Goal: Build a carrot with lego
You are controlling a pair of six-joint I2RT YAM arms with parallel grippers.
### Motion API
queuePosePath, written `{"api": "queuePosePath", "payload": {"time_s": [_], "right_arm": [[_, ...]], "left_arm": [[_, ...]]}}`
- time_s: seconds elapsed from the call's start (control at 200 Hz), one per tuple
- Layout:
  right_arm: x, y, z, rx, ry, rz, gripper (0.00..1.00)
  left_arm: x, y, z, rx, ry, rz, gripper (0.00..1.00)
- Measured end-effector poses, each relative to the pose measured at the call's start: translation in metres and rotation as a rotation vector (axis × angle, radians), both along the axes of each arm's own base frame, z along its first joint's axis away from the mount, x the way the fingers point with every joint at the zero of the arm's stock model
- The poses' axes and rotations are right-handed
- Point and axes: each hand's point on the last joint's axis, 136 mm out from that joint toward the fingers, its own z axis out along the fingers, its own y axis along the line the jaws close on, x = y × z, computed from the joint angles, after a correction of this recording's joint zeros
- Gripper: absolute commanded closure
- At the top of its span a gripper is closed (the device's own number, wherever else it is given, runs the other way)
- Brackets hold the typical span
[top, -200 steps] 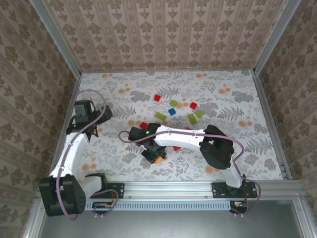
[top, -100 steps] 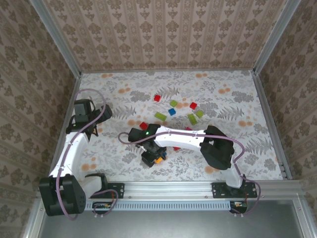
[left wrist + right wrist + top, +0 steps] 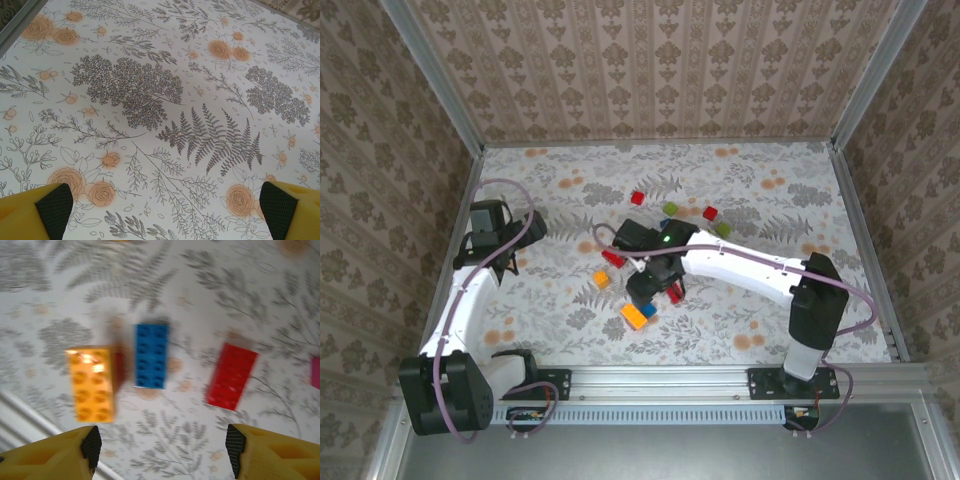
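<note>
Right end effector (image 3: 163, 447) first: its yellow fingers sit wide apart at the bottom corners of the wrist view, with nothing pinched between them. I'm looking at patterned worktop (image 3: 210, 285) through the gap. The picture is a bit blurred.

Just beyond the fingers an oblong orange brick (image 3: 92, 385) lies left of centre. A dark red sliver runs along its right edge, and I can't tell what that is. An oblong blue brick (image 3: 151, 356) lies just beside it, on its right. A red brick (image 3: 231, 376) lies further right, tilted and apart from the blue one. A magenta brick (image 3: 316, 372) is cut off by the right edge.

From the top camera, the right end effector (image 3: 655, 290) hangs over the middle of the worktop. The orange brick (image 3: 636, 316) and blue brick (image 3: 650, 311) are just below it in frame. A small orange brick (image 3: 603, 280) sits to its left, and another red brick (image 3: 612, 257) is up and left. More lego is scattered towards upper centre: a red piece (image 3: 638, 198), a green piece (image 3: 670, 209), a second red piece (image 3: 710, 213) and a second green piece (image 3: 722, 229).

Left end effector (image 3: 165, 210): fingers spread fully, holding nothing, over bare floral worktop at the left side.
</note>
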Motion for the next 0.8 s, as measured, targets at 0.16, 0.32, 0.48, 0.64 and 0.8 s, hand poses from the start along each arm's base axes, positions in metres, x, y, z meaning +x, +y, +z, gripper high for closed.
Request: {"api": "queuePosePath", "payload": {"time_s": [0.16,0.32,0.48,0.64,0.8], "right_arm": [[0.015,-0.038,-0.029,-0.059,0.044,-0.095,0.31],[0.021,-0.047,-0.043,-0.070,0.061,-0.120,0.31],[0.028,-0.043,-0.057,-0.066,0.078,-0.128,0.33],[0.033,-0.044,-0.072,-0.069,0.103,-0.141,0.34],[0.035,-0.046,-0.080,-0.068,0.120,-0.147,0.35]], "left_arm": [[0.000,0.000,0.000,0.000,0.000,0.000,0.00],[0.000,0.000,0.000,-0.001,0.000,-0.001,0.00],[0.000,0.000,0.000,0.000,0.000,0.000,0.00],[0.000,0.000,0.000,0.000,0.000,-0.001,0.00],[0.000,0.000,0.000,0.000,0.001,0.000,0.00]]}}
